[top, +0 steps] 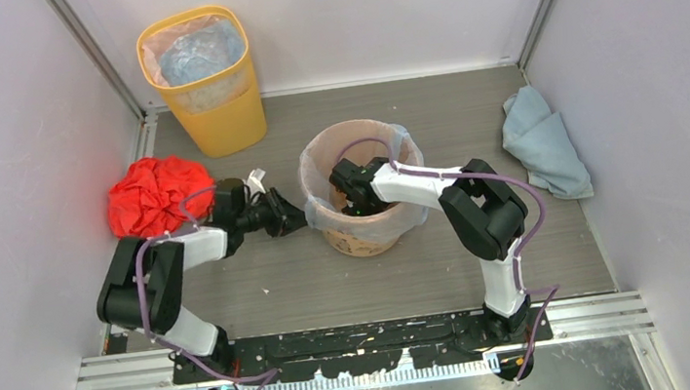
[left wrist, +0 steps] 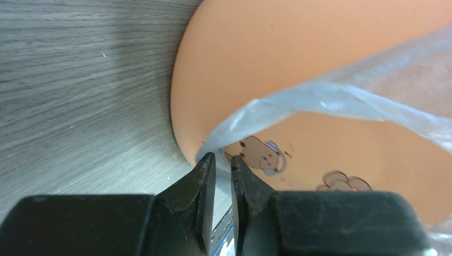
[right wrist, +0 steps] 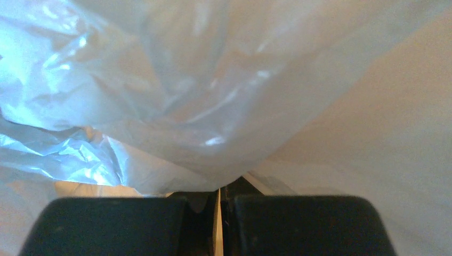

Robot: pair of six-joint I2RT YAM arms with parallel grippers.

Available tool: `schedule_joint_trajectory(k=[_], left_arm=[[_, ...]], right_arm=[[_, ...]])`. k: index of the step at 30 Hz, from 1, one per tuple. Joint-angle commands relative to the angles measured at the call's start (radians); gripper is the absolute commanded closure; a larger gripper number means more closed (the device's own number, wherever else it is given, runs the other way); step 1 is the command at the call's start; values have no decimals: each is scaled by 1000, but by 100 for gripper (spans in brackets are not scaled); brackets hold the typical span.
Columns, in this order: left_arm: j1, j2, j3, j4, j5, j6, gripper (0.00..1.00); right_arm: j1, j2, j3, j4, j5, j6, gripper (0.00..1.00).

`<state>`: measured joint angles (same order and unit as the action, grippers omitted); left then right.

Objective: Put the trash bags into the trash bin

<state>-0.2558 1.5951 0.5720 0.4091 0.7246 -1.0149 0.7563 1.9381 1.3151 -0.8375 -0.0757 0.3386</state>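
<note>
The round orange trash bin (top: 363,239) stands mid-floor, lined with a translucent trash bag (top: 403,147) whose edge drapes over the rim. My left gripper (top: 297,218) is at the bin's left outer wall. In the left wrist view the bin (left wrist: 298,48) fills the upper right of the frame. The left gripper (left wrist: 223,158) has its jaws almost together, with the hanging edge of the bag (left wrist: 330,98) at their tips. My right gripper (top: 353,199) reaches down inside the bin. In the right wrist view this gripper (right wrist: 219,188) is shut on the bag film (right wrist: 213,96), which gathers to a point at its tips.
A crumpled red bag (top: 155,193) lies at the left wall behind the left arm. A taller yellow bin (top: 213,102) with its own liner stands at the back left. A grey-blue bundle (top: 543,143) lies by the right wall.
</note>
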Motion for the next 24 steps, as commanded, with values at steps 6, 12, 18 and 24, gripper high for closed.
schedule_joint_trajectory(k=[6, 12, 18, 24], left_arm=[[-4, -259, 181, -501, -102, 226, 81], [-3, -334, 226, -621, -120, 258, 81], [-3, -419, 303, -703, -131, 266, 81], [-3, -447, 372, -751, -128, 269, 80]], right_arm=[[6, -32, 19, -30, 22, 6, 91], [6, -68, 40, -51, 31, 10, 91], [9, -108, 73, -78, 43, 10, 90], [14, -127, 113, -106, 55, 10, 89]])
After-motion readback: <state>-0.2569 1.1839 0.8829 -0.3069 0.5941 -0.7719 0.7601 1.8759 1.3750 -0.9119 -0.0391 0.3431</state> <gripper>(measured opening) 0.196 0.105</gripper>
